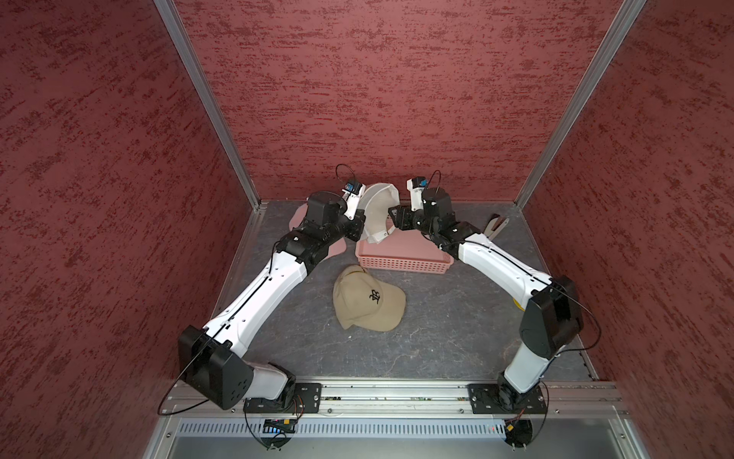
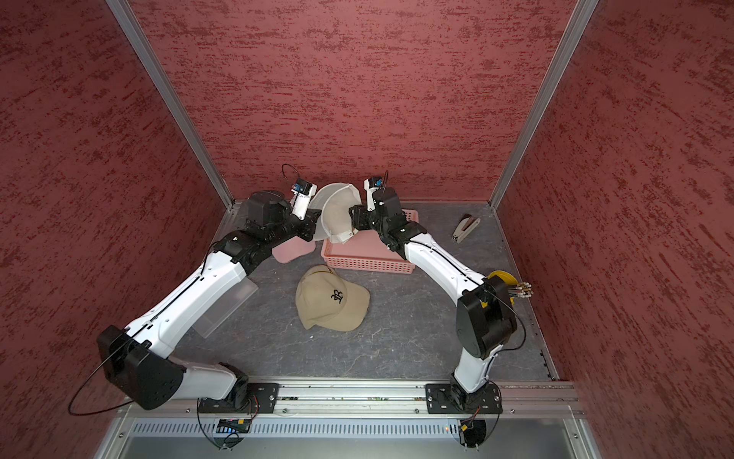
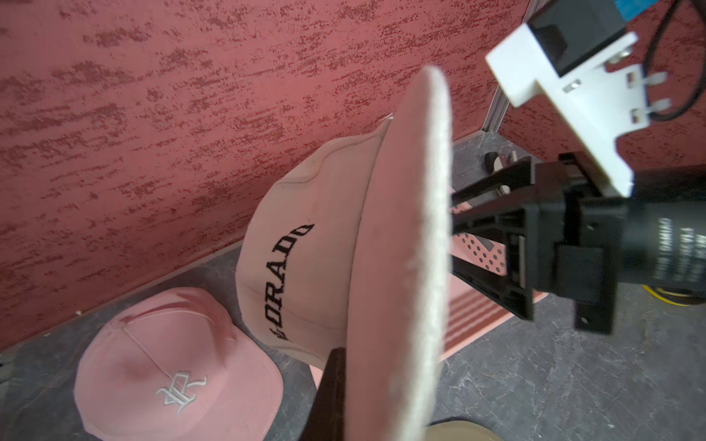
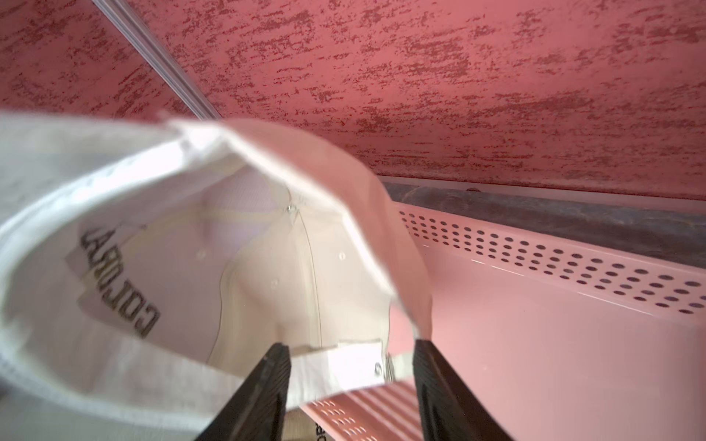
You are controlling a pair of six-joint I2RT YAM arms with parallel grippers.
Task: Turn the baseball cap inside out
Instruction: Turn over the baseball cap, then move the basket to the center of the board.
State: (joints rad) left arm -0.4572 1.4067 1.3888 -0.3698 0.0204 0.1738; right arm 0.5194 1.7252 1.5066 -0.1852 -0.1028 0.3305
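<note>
Cream-white cloth is the weak point. The white cap (image 1: 377, 214) hangs in the air above the pink basket (image 1: 401, 264), at the far side of the tabletop (image 1: 437, 337). It is held only by its brim, which the left tool (image 3: 338, 385) pinches with its jaws pressed together.

The right tool (image 4: 349, 351) stands spread, one jaw on each side of the back strap (image 4: 344, 362), gripping nothing. If it closes off-centre it may catch the strap alone or miss it. A pull against so narrow a hold could slide the brim free and drop the cap into the basket. The crown is not yet turned, and its lettering faces outward. The two tools are close together, so a push into the crown risks a knock between them.

Counted, there are three caps: the white one, a tan cap (image 1: 367, 298) and a pink cap (image 3: 172, 366), both lying on the tabletop. There is also one basket, one yellow cup (image 2: 499, 277) of pencils and one folded clip (image 2: 464, 228).
</note>
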